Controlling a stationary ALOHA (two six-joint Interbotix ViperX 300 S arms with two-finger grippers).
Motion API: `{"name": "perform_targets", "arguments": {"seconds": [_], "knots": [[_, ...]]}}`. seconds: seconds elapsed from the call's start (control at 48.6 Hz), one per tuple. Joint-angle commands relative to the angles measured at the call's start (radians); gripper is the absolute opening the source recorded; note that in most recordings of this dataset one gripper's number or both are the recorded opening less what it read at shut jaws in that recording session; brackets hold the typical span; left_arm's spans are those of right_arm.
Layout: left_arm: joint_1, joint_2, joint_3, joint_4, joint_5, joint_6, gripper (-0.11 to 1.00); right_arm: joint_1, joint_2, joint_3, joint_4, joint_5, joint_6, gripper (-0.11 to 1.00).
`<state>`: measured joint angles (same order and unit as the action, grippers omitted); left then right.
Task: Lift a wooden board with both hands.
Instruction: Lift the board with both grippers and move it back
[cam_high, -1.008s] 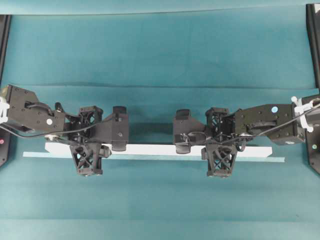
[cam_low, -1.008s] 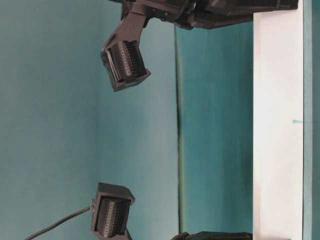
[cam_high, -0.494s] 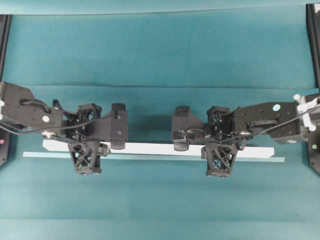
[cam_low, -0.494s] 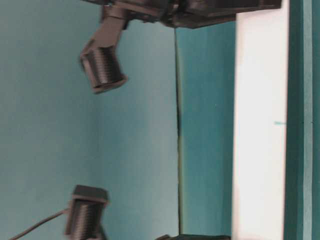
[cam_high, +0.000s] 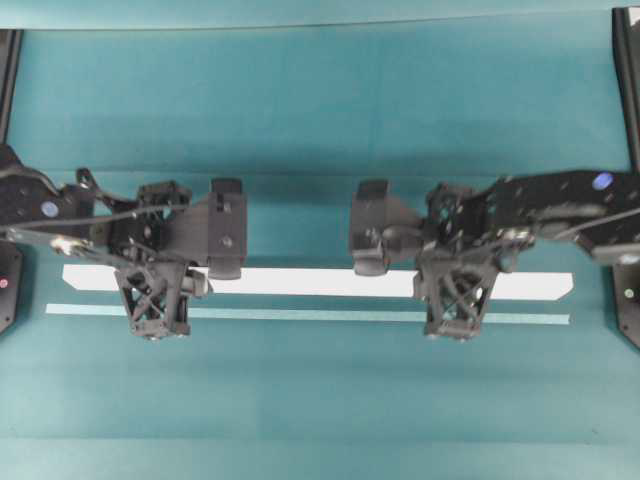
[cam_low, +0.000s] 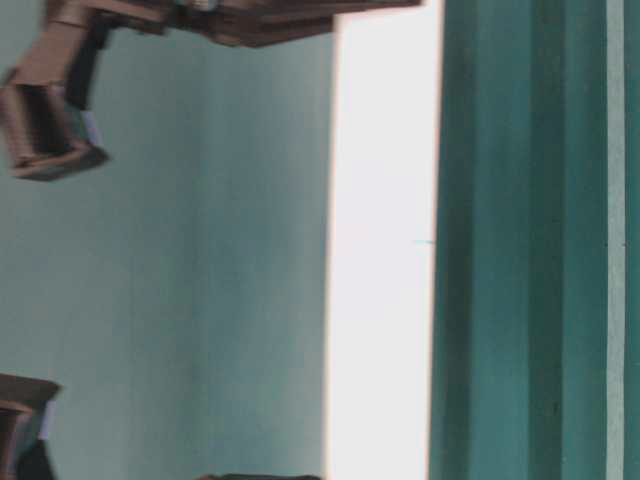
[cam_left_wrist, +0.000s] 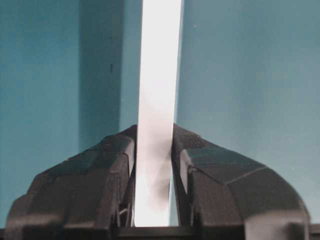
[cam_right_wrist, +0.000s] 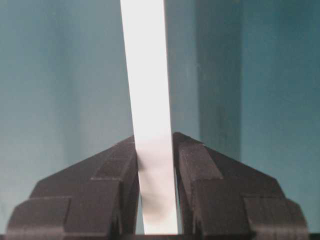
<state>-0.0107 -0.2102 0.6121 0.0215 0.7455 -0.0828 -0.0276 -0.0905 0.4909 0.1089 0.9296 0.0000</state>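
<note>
Left tool pinching the wooden board near its left end; right tool pinching it near the right end, fingers pressed on both faces. Board level, clear of the teal bench, just above the pale strip.

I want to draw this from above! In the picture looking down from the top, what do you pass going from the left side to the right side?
Left end of the white board → left gripper → bare middle of the board → right gripper → right end of the board.
</note>
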Motion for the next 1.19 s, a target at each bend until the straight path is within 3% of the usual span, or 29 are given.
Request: {"name": "perform_targets", "arguments": {"seconds": [0.0,0.72,1.173], "knots": [[0.002,-0.034,-0.043,0.002,0.032,-0.002,0.18,-0.011,-0.025,-0.04,-0.002,0.048,0.011,0.21],[0.006,-0.107,-0.244,0.002,0.316,-0.003,0.18,-0.021,-0.051,-0.255,-0.015,0.364,0.015,0.21],[0.017,-0.11,-0.371,0.002,0.442,-0.008,0.18,-0.018,-0.052,-0.457,-0.017,0.561,0.083,0.21]]}}
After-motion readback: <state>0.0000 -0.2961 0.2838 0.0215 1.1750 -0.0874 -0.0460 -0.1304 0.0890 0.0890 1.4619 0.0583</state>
